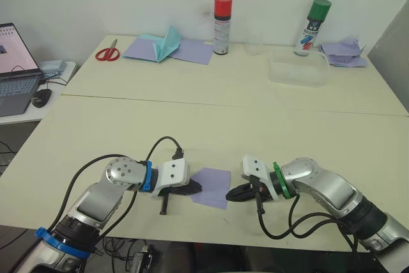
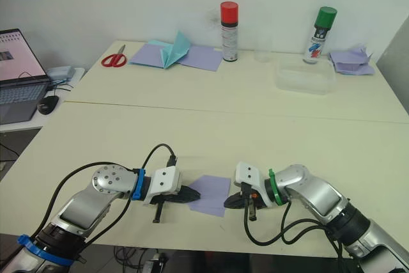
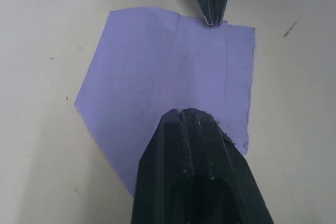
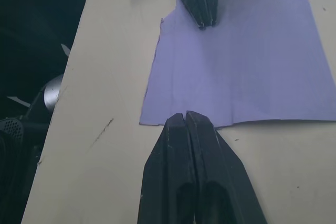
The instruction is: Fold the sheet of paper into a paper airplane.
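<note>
Head views: the sheet of paper is seen flat near the table's front edge, between the left gripper and right gripper.

Left wrist: fingers pressed together, tip resting on the sheet.

Right wrist: fingers together, tip at the sheet's edge.
</note>
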